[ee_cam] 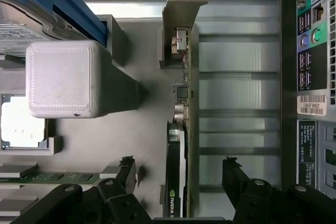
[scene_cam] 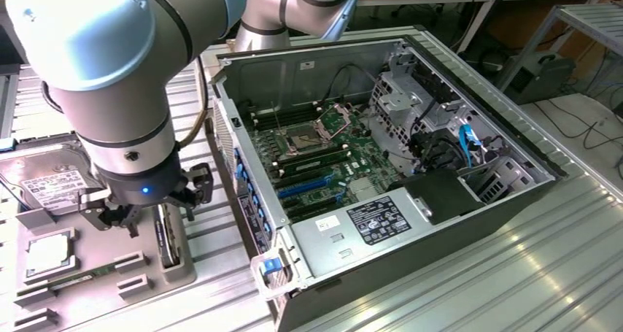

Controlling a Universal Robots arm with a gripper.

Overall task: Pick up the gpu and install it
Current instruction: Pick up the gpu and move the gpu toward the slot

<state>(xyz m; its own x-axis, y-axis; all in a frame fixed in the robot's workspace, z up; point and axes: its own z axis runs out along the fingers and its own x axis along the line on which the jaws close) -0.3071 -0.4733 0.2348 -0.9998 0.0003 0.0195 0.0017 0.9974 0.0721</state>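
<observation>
The work surface is a table (scene_cam: 506, 273) of ribbed, light metal slats. Behind it, at the far side, stand wooden desks with cables lying on the floor.

An open computer case (scene_cam: 292, 73) lies on its side at the middle of the table, a rectangular shell of grey sheet metal. It contains:
- a green motherboard (scene_cam: 336, 164) with a square processor socket (scene_cam: 303, 136) and blue expansion slots (scene_cam: 306, 187);
- a perforated metal drive cage (scene_cam: 409, 98) at the far right;
- a blue cable (scene_cam: 467, 146) on the exterior view's right;
- a silver box with a dark label (scene_cam: 375, 222) at the near end.

A matte grey moulded holder tray (scene_cam: 185, 273) sits just beside the case on the exterior view's left. It carries:
- a boxy silver hard drive (scene_cam: 49, 179) with a white label, at the far end;
- a square processor chip (scene_cam: 47, 252);
- a narrow green memory stick (scene_cam: 83, 277) standing on edge at the near end;
- the gpu (scene_cam: 171, 241), standing on edge in a slot at the side of the tray nearest the case.

In the wrist view the gpu shows edge-on as a thin card with a silvery bracket at one end and a dark body at the other.

The gripper (ee_cam: 181, 174) hangs directly over the gpu. Its black fingers (ee_cam: 126, 169) stand apart, one on each side of the card, with clear gaps and no contact. The jaws are released and hold nothing.
</observation>
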